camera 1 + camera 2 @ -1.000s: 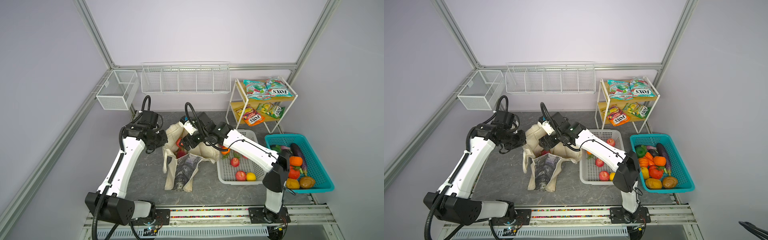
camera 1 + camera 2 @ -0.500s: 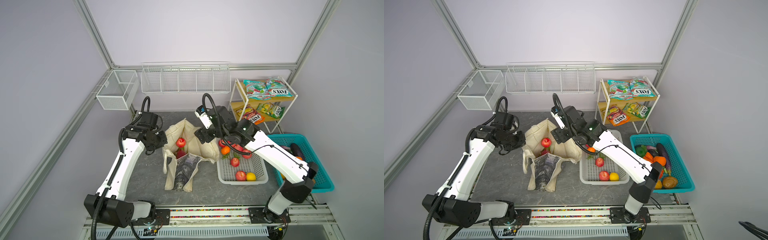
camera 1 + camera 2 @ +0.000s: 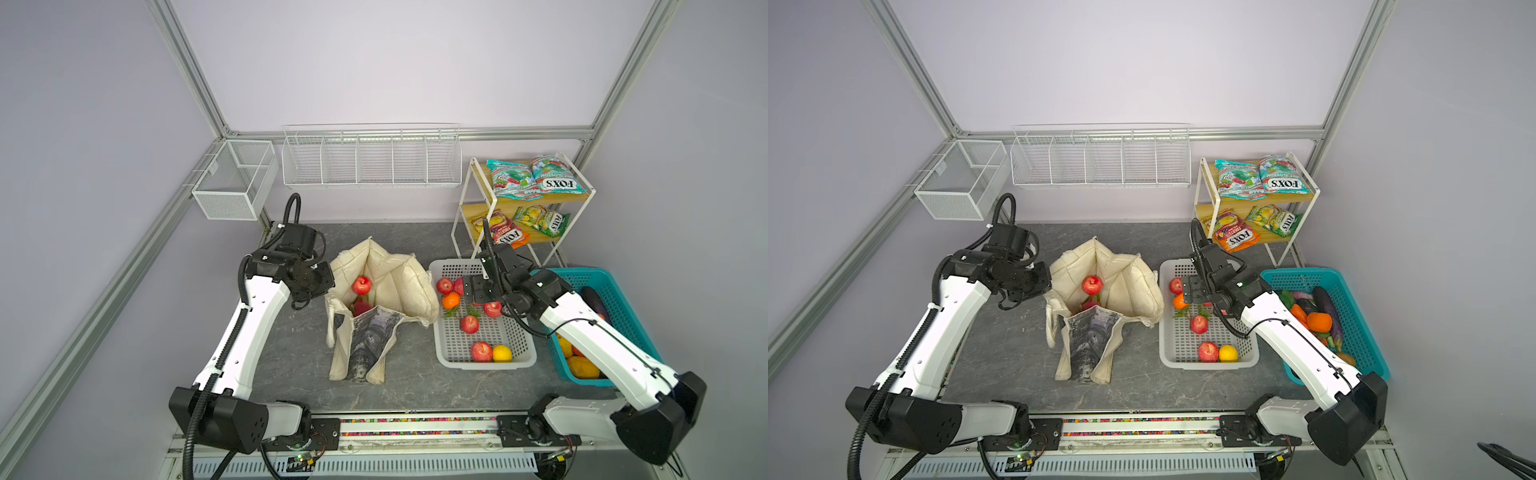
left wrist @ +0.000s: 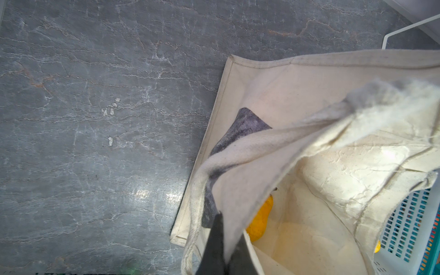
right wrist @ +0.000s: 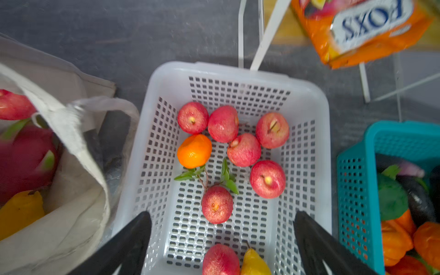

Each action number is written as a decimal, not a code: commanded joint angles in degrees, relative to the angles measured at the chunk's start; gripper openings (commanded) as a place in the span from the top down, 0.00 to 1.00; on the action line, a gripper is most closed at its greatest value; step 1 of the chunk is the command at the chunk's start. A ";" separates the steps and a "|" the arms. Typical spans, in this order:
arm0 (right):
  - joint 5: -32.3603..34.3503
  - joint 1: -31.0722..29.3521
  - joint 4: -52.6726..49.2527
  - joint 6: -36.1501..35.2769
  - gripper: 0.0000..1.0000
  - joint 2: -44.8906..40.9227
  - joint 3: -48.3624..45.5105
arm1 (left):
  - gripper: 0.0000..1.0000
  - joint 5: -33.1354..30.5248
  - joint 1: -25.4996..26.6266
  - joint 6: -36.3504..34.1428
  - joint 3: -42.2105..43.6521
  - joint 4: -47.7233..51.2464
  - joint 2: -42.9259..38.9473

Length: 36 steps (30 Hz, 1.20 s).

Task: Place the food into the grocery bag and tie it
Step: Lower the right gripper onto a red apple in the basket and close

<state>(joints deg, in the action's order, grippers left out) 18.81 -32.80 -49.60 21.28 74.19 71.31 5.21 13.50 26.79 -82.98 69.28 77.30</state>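
Now; left fingers (image 4: 212,250) pinch grocery bag (image 4: 309,78) rim; right fingers (image 5: 133,238) spread wide above apples (image 5: 244,150)

- Seven red apples (image 5: 244,149) in the white basket (image 5: 307,95).
- One orange (image 5: 194,151), one yellow fruit (image 5: 256,264) in the basket.
- One more apple (image 3: 362,285) in the bag (image 3: 399,286) beside the basket.
- Four snack packets (image 3: 557,183) on the shelf (image 3: 540,198) behind the basket.

Overhead stereo pair (wrist views close)
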 commanded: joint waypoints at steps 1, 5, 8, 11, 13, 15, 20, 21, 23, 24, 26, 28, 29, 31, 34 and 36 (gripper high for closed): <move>-6.79 1.41 -8.73 5.12 0.04 3.59 -0.65 | 1.00 -0.12 -0.23 0.90 -0.43 1.30 1.33; -8.05 1.99 -13.38 7.01 0.03 6.84 -2.45 | 1.00 -0.16 -0.23 1.02 -1.21 1.47 1.88; -9.61 2.03 -12.81 8.17 0.02 7.44 -5.23 | 1.00 -0.38 -0.18 0.99 -1.80 1.65 1.96; -10.37 2.12 -11.82 8.60 0.02 8.52 -7.19 | 1.00 -0.59 -0.23 1.04 -1.79 1.74 2.08; -10.60 2.12 -11.26 8.27 0.02 9.84 -8.14 | 1.00 -0.47 -0.23 1.18 -1.62 1.70 2.00; -11.11 2.13 -10.56 7.73 0.02 11.15 -8.93 | 1.00 -0.38 -0.23 1.27 -1.48 1.56 2.13; -12.09 2.15 -9.09 6.62 0.02 13.58 -10.26 | 1.00 0.35 -0.23 1.73 -1.82 1.24 2.11; -12.13 2.15 -8.64 6.26 0.02 13.90 -10.44 | 1.00 0.56 -0.23 1.84 -1.69 1.06 2.22; -12.23 2.17 -8.28 5.76 0.02 14.70 -10.65 | 1.00 0.90 -0.23 2.03 -1.32 0.71 2.29; -12.36 2.13 -8.26 5.50 0.02 15.15 -10.66 | 1.00 1.15 -0.23 2.04 -1.14 0.53 2.40; -12.48 2.17 -8.14 4.96 0.02 15.84 -10.88 | 1.00 1.44 -0.23 2.04 -0.96 0.34 2.69; -12.57 2.16 -8.19 4.66 0.03 16.29 -11.23 | 1.00 1.69 -0.23 1.95 -1.00 0.28 3.21; -12.81 2.18 -8.18 4.44 0.03 16.40 -11.43 | 1.00 1.73 -0.23 1.96 -1.13 0.25 3.43; -13.30 2.17 -7.89 4.09 0.03 16.42 -11.79 | 1.00 1.82 -0.23 1.95 -1.38 0.25 3.65; -14.42 2.14 -7.11 3.37 0.02 16.33 -12.24 | 1.00 1.82 -0.23 1.87 -1.86 0.50 3.92; -15.09 2.20 -6.74 3.07 0.01 16.25 -12.47 | 1.00 1.82 -0.23 1.61 -2.18 0.77 4.07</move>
<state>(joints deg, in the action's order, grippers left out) 5.50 -30.87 -57.17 25.58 90.13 59.75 6.50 13.50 28.25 -83.35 69.17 80.64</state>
